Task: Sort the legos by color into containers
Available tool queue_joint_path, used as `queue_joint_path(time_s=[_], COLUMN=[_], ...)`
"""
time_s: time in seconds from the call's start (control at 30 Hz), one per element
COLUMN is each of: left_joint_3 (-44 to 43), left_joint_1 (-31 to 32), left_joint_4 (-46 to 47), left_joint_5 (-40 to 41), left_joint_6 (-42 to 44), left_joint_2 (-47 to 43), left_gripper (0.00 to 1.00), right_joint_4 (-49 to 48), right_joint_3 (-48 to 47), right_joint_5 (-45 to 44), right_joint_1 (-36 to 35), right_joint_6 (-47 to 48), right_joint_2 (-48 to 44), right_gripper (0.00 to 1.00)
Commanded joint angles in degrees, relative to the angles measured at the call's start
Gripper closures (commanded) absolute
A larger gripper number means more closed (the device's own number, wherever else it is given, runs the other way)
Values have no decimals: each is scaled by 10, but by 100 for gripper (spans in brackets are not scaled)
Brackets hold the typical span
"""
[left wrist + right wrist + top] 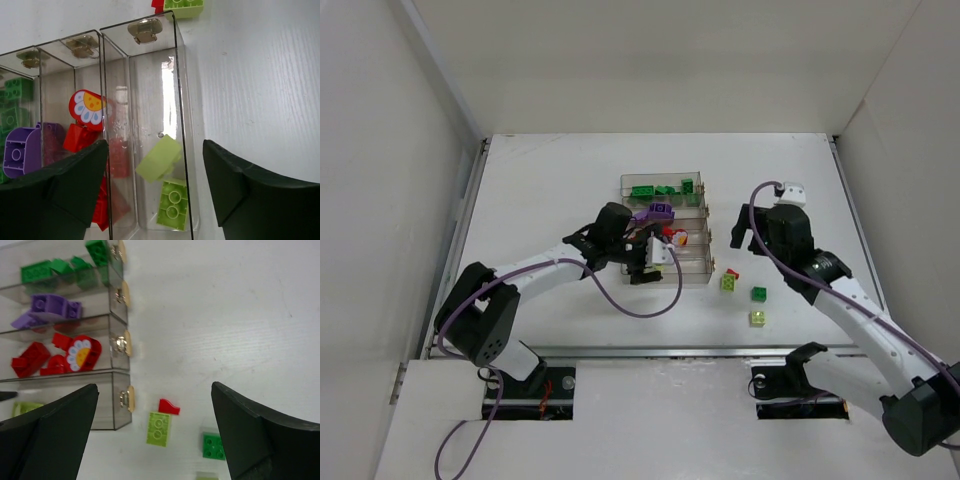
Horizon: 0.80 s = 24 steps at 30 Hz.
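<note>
The clear tray (694,281) has four parallel compartments: dark green legos (660,189) farthest, then purple (658,211), then red with a flower piece (676,237), then lime nearest. My left gripper (655,264) is open and empty over the nearest compartment. In the left wrist view (155,150) a tilted lime brick (159,158) and a flat lime brick (173,205) lie in it between the jaws. My right gripper (738,234) is open and empty, right of the tray. In its view (154,387) a red piece (169,406), lime brick (158,429) and green brick (214,446) lie on the table.
Loose on the table right of the tray are a red piece (733,272), a lime brick (728,284), a green brick (758,293) and another lime brick (757,318). White walls enclose the table on the left, back and right.
</note>
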<state>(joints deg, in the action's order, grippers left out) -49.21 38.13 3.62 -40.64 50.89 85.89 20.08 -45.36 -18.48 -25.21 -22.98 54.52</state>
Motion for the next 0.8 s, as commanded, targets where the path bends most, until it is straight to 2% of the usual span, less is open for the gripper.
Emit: queue_joint_path(time_s=[0.0, 0.23, 0.37, 0.43, 0.5, 0.6, 0.77], left_joint_3=[2, -29, -35, -35, -30, -30, -36], left_joint_1=[-2, -2, -2, -2, -2, -2, -2], left_joint_4=[30, 80, 86, 86, 86, 81, 75], left_joint_5=[10, 94, 122, 134, 156, 187, 281], left_joint_6=[-4, -94, -153, -183, -204, -252, -308], left_joint_2=[-16, -34, -63, -75, -91, -110, -132], left_gripper=[25, 21, 21, 21, 21, 21, 21], right_joint_4=[65, 90, 98, 98, 81, 71, 53], right_joint_3=[-30, -17, 8, 14, 20, 20, 31], right_joint_5=[-38, 6, 32, 41, 49, 70, 89], right_joint_1=[-2, -2, -2, -2, -2, -2, -2], right_joint_6=[-21, -70, -116, -116, -122, -122, -128], right_joint_2=[14, 26, 56, 75, 109, 147, 176], right_gripper=[0, 0, 9, 15, 16, 26, 26])
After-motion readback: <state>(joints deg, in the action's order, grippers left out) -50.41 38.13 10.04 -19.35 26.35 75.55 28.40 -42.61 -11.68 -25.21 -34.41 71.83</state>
